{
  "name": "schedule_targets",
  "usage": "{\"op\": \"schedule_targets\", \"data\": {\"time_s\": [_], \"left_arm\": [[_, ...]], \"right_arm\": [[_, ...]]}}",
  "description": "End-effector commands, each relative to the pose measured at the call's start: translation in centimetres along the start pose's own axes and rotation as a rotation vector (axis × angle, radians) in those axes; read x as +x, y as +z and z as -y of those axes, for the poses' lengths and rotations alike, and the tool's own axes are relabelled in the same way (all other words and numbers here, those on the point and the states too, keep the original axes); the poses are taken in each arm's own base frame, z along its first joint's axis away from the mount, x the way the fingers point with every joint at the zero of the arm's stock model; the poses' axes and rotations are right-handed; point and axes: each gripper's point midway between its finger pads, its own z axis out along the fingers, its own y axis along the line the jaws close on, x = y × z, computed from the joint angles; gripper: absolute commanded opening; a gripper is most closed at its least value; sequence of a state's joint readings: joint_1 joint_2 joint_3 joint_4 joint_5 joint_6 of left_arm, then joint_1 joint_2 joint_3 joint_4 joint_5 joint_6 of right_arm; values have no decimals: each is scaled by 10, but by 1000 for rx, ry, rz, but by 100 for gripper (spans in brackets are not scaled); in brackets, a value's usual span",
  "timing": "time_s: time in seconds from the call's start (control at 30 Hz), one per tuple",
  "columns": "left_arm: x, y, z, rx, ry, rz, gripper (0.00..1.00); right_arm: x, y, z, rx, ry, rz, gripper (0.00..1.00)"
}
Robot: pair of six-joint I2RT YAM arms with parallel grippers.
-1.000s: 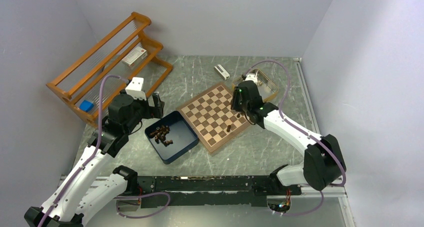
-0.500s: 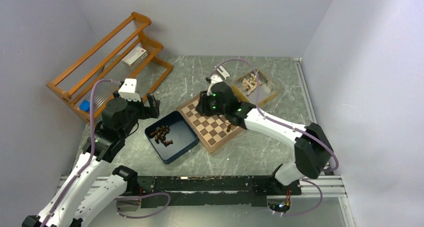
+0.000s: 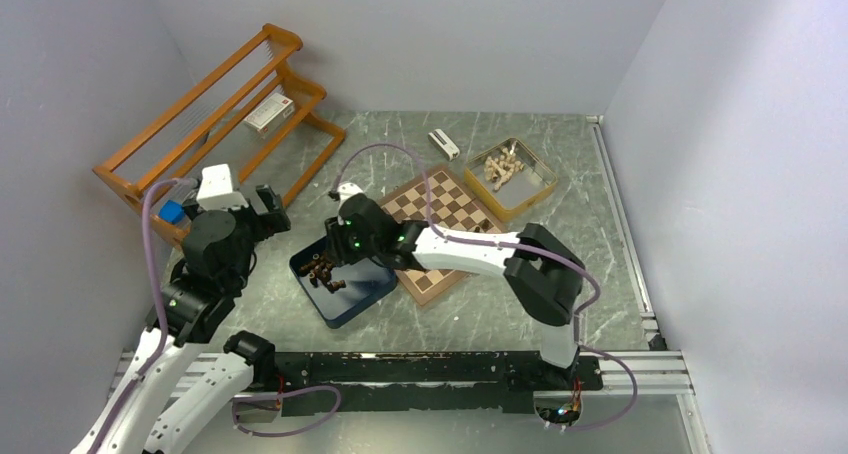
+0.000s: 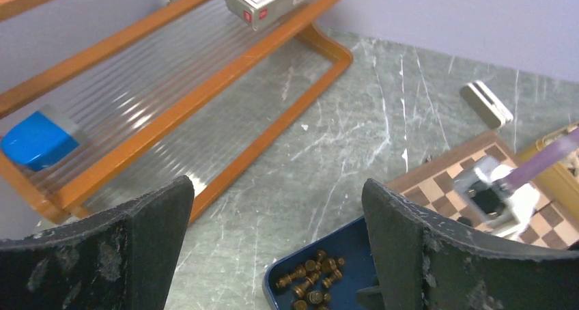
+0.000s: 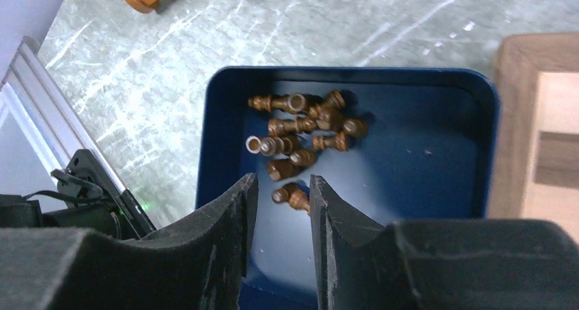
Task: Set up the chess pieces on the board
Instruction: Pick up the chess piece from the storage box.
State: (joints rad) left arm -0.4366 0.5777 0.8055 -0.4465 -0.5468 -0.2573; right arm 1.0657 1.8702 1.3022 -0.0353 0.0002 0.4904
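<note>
right gripper [image 5: 281, 190] hangs over the blue box [image 5: 423, 187], left of centre in the top view; the right arm [image 3: 470, 246] lies across the board [image 3: 452, 206] to reach it. Its fingers are a narrow gap apart with nothing between them, and the gap lines up over the loose piece at the bottom of the pile. Reads as pre-grasp: opening kept small so it takes one piece without knocking the neighbours.

dark chess pieces [image 5: 300, 129] are heaped in the box's upper-left part, mostly on their sides, none in hand. Can't tell if any stand on the board, since the arm covers part of it.

left gripper [image 4: 276, 194] is spread wide and empty, off at frame left by the wooden rack [image 3: 215, 109], probably to stay out of the right arm's reach.

pale pieces [image 3: 500, 166] sit in the yellow tray [image 3: 528, 200], upper right, not part of this pick.
</note>
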Motion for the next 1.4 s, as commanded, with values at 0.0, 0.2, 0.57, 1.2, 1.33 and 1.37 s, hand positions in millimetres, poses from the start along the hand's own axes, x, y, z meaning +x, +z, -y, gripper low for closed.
{"op": "schedule_targets", "data": {"time_s": [0.0,0.2,0.57,1.2,1.33,1.37], "left_arm": [[-22,-11,-17,-73,-54,71,98],[-24,-14,-18,-71,-60,81,98],[-24,-14,-14,-47,-60,83,98],[-24,-14,-12,-36,-54,82,98],[-23,-13,-11,-32,-51,79,98],[-23,-13,-11,-31,-51,80,98]], "right_arm": [[-5,19,-18,-3,-24,16,38],[8,40,-32,-12,-57,-24,39],[28,63,-24,37,-93,-78,38],[33,69,-20,54,-101,-87,25],[29,66,-20,54,-100,-75,19],[27,64,-21,52,-99,-68,17]]}}
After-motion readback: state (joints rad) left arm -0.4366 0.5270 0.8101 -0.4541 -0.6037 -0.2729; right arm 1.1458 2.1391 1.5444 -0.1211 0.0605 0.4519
